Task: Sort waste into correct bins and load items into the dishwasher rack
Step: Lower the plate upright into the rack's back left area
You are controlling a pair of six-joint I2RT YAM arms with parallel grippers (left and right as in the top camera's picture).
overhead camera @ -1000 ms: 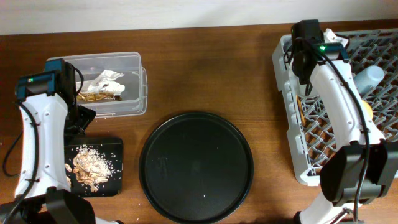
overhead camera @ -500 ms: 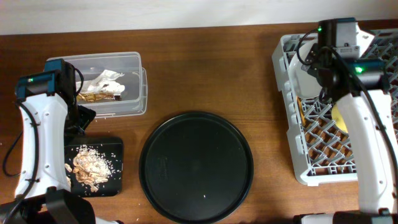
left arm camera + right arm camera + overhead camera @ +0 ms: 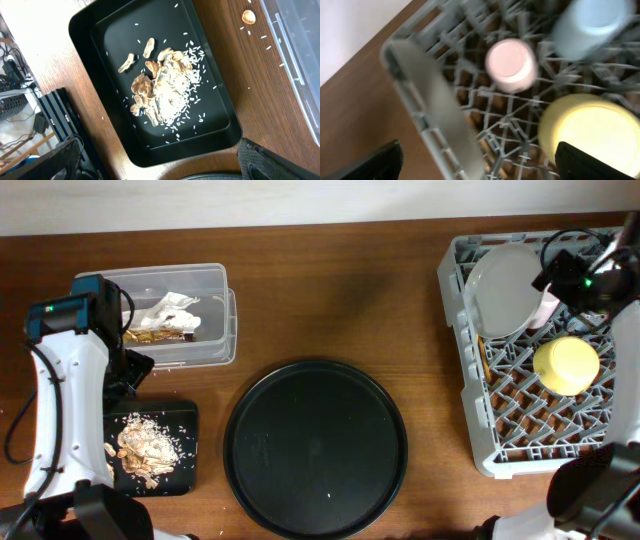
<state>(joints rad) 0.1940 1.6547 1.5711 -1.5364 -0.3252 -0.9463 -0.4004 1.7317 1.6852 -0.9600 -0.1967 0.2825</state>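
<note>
Two sorted bins and a loaded rack suggest the task is near its close. Nearest, the large round black tray [image 3: 315, 448] sits bare. At near left the shallow black tray [image 3: 185, 420] holds the food scraps [image 3: 145, 450], and the left gripper [image 3: 162, 167] is above it, jaws apart and empty. Farther back, the clear tub [image 3: 210, 290] contains the wrapper [image 3: 165, 320]. At right, the dishwasher rack [image 3: 520, 430] carries the yellow bowl [image 3: 566, 364], pink cup [image 3: 511, 65], blue cup [image 3: 590, 22] and grey plate [image 3: 505, 290]. The right gripper [image 3: 480, 160] hovers over them, spread and holding nothing. Next, I judge, the right arm needs only lift clear of the rack's raised walls; open counter lies centre-far.

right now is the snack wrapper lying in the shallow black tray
No, the wrapper lies in the clear tub, while the shallow black tray holds the food scraps.
</note>
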